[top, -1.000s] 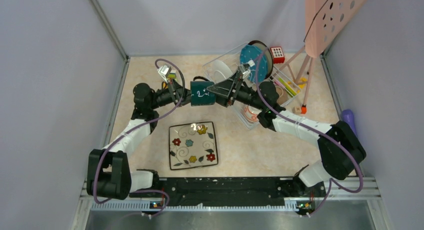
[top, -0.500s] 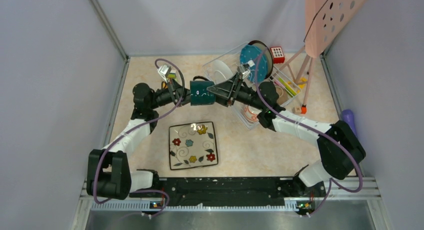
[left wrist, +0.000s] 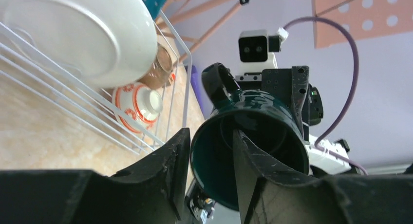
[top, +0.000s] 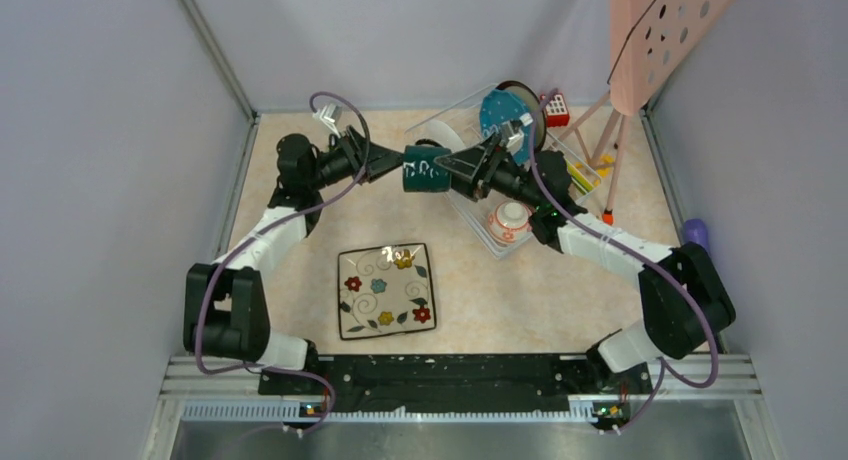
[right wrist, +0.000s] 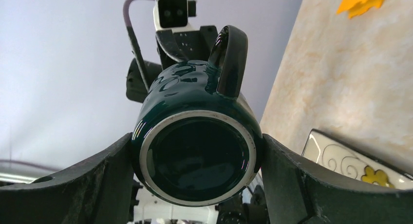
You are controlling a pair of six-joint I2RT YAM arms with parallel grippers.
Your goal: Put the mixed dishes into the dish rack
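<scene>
Teal mug (top: 424, 170) between my two arms
My right gripper (right wrist: 197, 146) clamps its base; my left gripper (left wrist: 209, 136) sits parted, loosely astride the rim, near the dish rack (left wrist: 189, 83)

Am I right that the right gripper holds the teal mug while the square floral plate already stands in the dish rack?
Not quite: the square floral plate lies flat on the table, outside the dish rack, as the top external view shows. The right gripper does hold the teal mug.

right claw (right wrist: 197, 147): clamps teal mug (right wrist: 187, 95) | handle up | square floral plate (right wrist: 351, 161): lower right
</scene>
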